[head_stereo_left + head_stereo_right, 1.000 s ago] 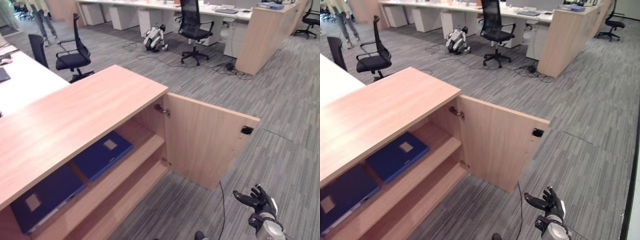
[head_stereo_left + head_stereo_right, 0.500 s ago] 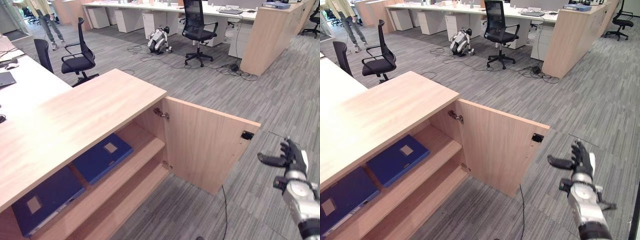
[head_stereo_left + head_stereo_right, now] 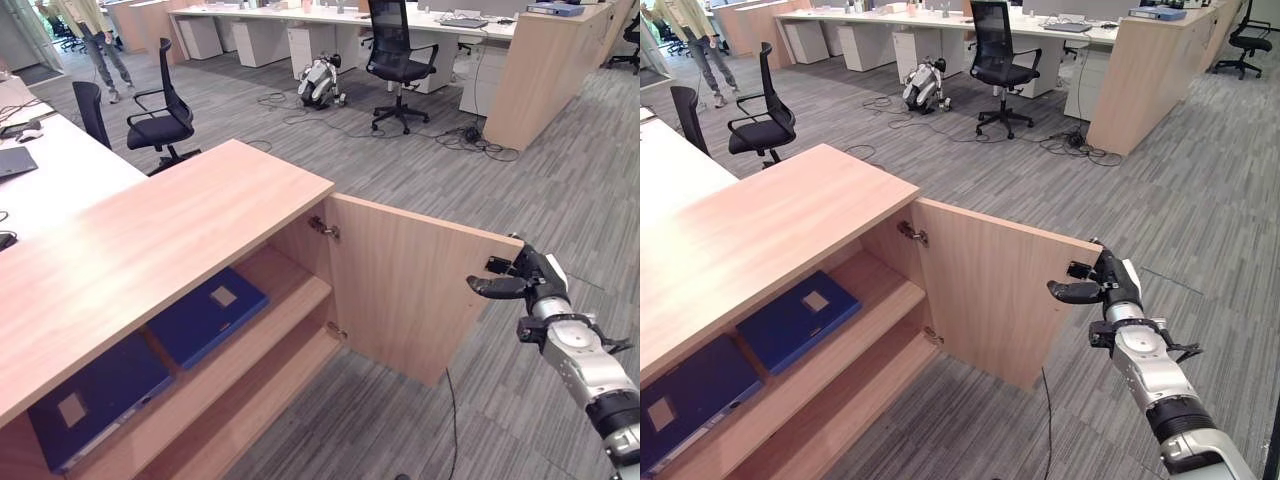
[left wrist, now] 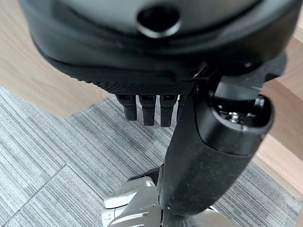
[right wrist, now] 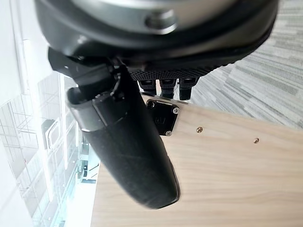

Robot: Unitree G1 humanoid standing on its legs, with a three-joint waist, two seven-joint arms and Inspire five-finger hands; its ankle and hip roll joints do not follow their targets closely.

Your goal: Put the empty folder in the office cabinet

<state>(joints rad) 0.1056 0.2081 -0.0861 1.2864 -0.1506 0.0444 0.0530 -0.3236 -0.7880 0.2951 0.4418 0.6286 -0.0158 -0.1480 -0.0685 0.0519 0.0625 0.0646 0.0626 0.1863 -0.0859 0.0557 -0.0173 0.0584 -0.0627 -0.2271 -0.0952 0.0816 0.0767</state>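
Stands open, a low wooden office cabinet [image 3: 170,225], its door [image 3: 415,300] swung wide toward the carpet. Lie flat side by side on the upper shelf [image 3: 255,330], two blue folders [image 3: 205,310] [image 3: 90,395]. At the door's free top corner by the black latch plate [image 5: 163,118], right hand [image 3: 1110,285] with fingers straight and thumb out, grasping nothing; left hand [image 4: 156,56] relaxed over the carpet.

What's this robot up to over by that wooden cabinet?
It is reaching for the open cabinet door. Its right hand, fingers straight, is at the door's free edge beside the small black latch plate, holding nothing. Two blue folders lie flat on the upper shelf inside. The left hand hangs low over the carpet, open too.
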